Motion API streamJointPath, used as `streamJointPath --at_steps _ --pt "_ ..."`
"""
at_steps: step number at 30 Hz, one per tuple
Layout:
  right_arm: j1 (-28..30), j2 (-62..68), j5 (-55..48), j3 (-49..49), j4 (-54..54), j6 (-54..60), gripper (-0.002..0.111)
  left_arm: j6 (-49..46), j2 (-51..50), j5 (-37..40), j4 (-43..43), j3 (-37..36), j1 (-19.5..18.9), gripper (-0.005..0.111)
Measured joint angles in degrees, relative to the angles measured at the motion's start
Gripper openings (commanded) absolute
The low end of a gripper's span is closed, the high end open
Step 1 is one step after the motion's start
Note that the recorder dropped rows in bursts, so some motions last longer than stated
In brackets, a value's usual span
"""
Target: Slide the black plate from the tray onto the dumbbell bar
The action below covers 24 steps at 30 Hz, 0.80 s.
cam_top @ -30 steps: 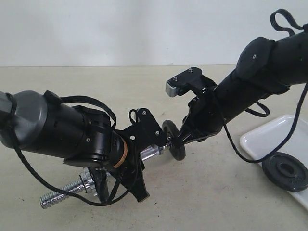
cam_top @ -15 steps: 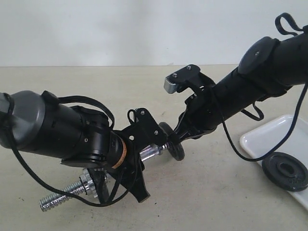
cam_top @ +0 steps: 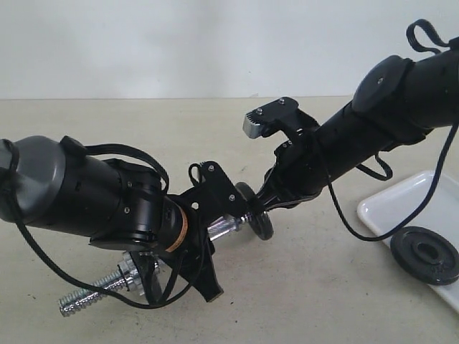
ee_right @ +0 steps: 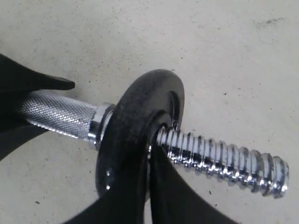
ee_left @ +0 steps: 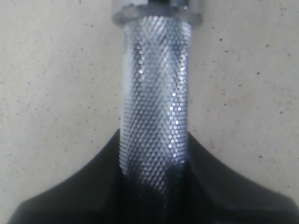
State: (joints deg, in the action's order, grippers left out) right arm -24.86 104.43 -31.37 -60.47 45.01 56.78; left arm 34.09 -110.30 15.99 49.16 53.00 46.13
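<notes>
A pale tabletop (cam_top: 308, 294) is stretching below a white wall. The left pincer (cam_top: 214, 231) is clamping the knurled middle of the dumbbell bar (ee_right: 219, 155); the right pincer (cam_top: 275, 198) is pinching the black plate (ee_right: 133, 126) by its centre hole. The plate is riding on the bar's threaded end, close to the collar, well off the tray (cam_top: 380, 208). Being iron, it is probably handling heavy, rigid and slick; the raised rim is offering the surest hold.

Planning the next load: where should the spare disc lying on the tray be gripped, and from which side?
Probably its ring wall, from above: the spare disc lies flat on the tray, hole up, so one finger can drop into the hole and the other outside the rim. One edge seems to overhang the tray's rim, leaving room there.
</notes>
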Motion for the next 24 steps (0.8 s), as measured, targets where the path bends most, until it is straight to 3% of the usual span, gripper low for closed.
streamJointPath --at_steps 10,24 --pt "-0.27 1.95 3.69 -0.12 -6.65 -7.98 0.000 0.99 0.00 -0.48 0.58 0.00 0.00 0.004" --pt "-0.27 4.32 0.44 -0.23 -4.05 -4.18 0.000 1.90 0.00 -0.74 2.07 0.00 -0.09 0.004"
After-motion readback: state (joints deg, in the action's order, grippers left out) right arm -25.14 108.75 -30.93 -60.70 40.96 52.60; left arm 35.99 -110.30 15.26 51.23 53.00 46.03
